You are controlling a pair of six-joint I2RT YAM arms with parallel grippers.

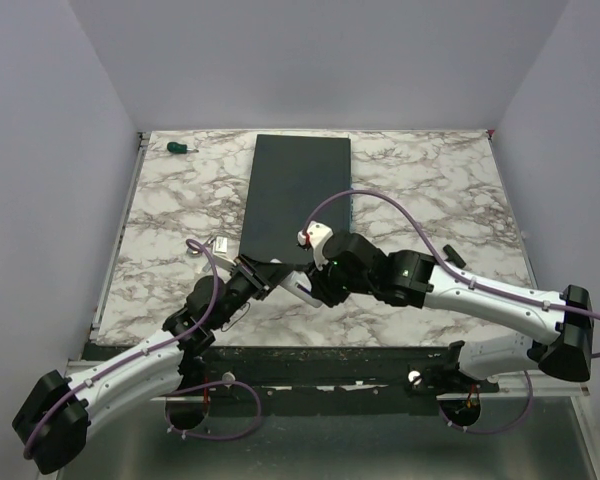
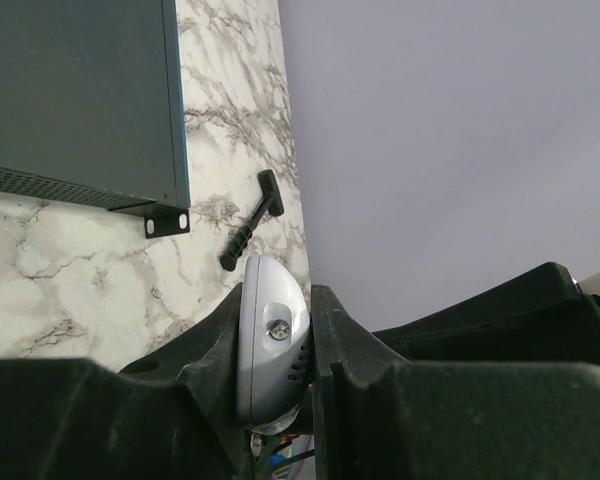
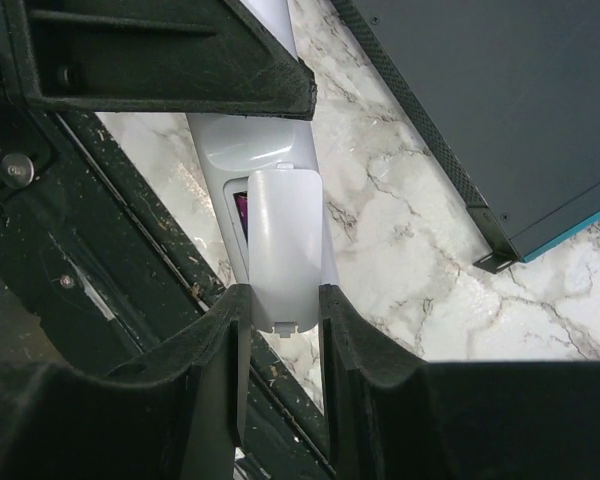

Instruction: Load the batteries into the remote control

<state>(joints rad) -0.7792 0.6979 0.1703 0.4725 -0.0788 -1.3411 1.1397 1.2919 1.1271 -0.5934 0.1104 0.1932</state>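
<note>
At lower centre of the top view, left gripper (image 1: 270,277) clamps the remote control (image 1: 302,290) by one end. Right gripper (image 3: 283,300) pinches the white cover (image 3: 283,240) over the bay. Judgement: keep cover square, slide flush. Only the right wrist view shows a purple battery (image 3: 244,210) seated beneath.

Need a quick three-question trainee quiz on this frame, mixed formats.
1. What does the right gripper hold? A) nothing B) white cover piece C) a cup
2. True or false: the left gripper is open and empty.
3. Fill in: the green-handled screwdriver lies at the table's far-____ corner.
Key: 1 B; 2 false, it clamps the remote control; 3 left.
</note>
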